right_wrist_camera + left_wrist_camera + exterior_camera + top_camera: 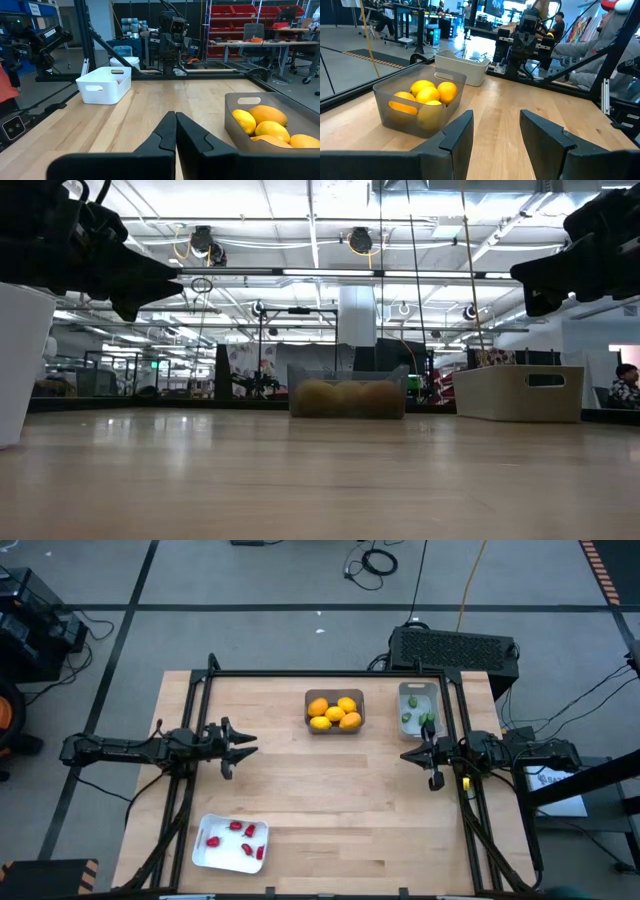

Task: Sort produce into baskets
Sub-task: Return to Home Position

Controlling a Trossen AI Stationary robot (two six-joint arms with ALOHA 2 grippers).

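Bench: pale wood bench in a black frame on a grey workshop floor; from above, no loose produce shows on it.
Left claw: my left claw hangs over the bench's left side, fingers part open with nothing between them.
Right claw: my right claw hangs over the right side, just beside the near end of the pale grey bin, fingers pressed together on nothing.
Produce: yellow and orange fruits lie in the dark grey bin, green pieces in the pale grey bin, and red pieces in the white tray.
Stage: sorting looks complete. I judge that only drawing both arms back to rest remains.
Risk, right arm: a low or sideways retreat could clip the pale grey bin's rim and shift or tip it, because the claw sits so close.
Risk, left arm: low, since the white tray is well apart. A sagging retreat could still graze the frame.
High view only: shows the contents of all three containers at once.
Low view only: shows both claws held clear above the bench top. Only the fruits show, through the dark bin's wall, and the other contents are hidden.
Wrist views only: each shows plainly how its own claw's fingers stand.
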